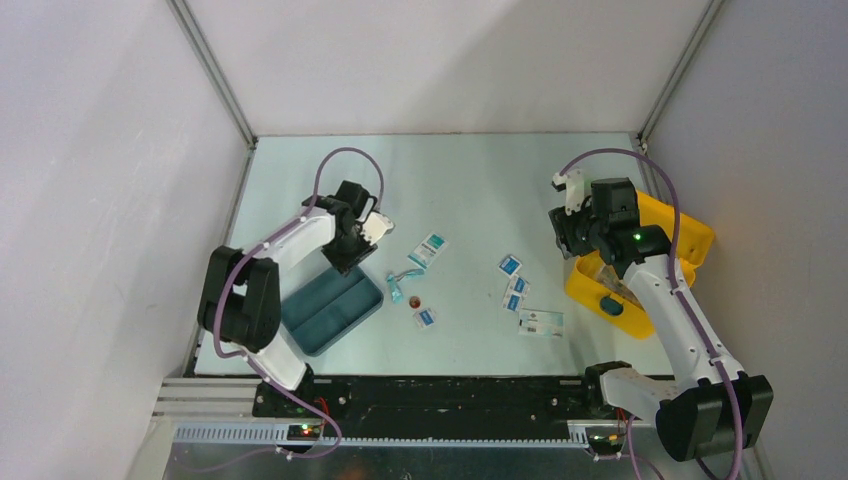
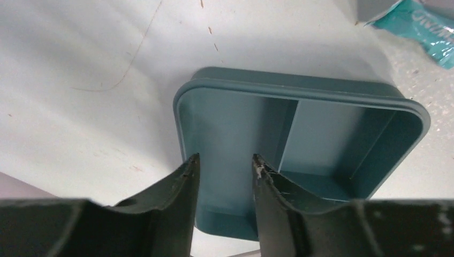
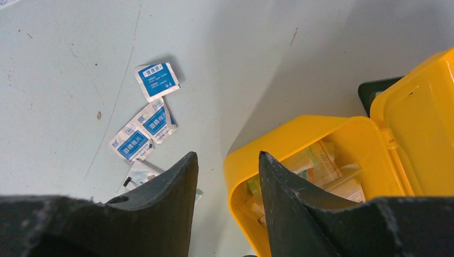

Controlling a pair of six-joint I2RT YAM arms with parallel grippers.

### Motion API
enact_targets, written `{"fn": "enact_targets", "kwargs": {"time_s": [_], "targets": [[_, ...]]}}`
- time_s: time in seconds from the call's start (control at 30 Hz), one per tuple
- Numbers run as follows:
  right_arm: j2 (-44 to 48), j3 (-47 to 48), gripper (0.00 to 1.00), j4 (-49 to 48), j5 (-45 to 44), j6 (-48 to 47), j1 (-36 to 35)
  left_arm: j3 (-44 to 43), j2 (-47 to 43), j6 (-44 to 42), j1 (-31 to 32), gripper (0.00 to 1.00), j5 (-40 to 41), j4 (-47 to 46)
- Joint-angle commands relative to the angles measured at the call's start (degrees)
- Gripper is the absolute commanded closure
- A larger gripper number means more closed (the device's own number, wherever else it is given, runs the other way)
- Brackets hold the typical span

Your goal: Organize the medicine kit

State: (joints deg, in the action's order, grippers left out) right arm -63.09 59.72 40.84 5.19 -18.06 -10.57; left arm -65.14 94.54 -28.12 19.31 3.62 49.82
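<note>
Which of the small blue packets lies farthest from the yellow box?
The lone blue packet mid-table, beside a small reddish object; the other three cluster near the yellow medicine kit.

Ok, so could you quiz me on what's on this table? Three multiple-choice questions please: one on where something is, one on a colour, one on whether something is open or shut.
1. Where on the table is the teal tray? A near-left side; B far-right corner; C dead centre.
2. What colour is the medicine kit? A red; B yellow; C white.
3. Its lid is: A latched shut; B open; C missing.
Answers: 1 A, the tray lies at the near left, right by the left end effector. 2 B, the case is bright yellow all over. 3 B, the lid is swung back and the right wrist view looks straight into the case.
</note>
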Motion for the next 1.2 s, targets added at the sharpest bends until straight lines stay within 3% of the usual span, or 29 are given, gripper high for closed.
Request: {"fn": "enact_targets", "kwargs": {"time_s": [0.0, 0.17, 0.57, 1.07, 1.17], "targets": [[1.4, 1.9, 0.50, -1.0, -0.8, -0.6, -0.3, 2.3, -2.2, -1.1, 0.4, 0.51, 2.4, 1.0], [1.1, 1.9, 0.50, -1.3, -0.2, -0.6, -0.3, 6.4, -4.4, -2.4, 0.0, 0.48, 1.2, 1.6], [0.9, 1.9, 0.50, -1.4, 0.2, -0.5, -0.5, 13.2, -10.9, -6.4, -1.0, 0.52, 1.4, 6.2], [1.6, 1.9, 0.50, -1.5, -0.2, -1.0, -0.9, 12.8, -4.1, -7.4, -2.5, 0.77, -1.3, 3.0], [1.7, 2.0, 0.50, -1.6, -0.4, -1.0, -0.9, 13.1, -3.3, -7.6, -2.5, 0.86, -0.7, 2.2]]}}
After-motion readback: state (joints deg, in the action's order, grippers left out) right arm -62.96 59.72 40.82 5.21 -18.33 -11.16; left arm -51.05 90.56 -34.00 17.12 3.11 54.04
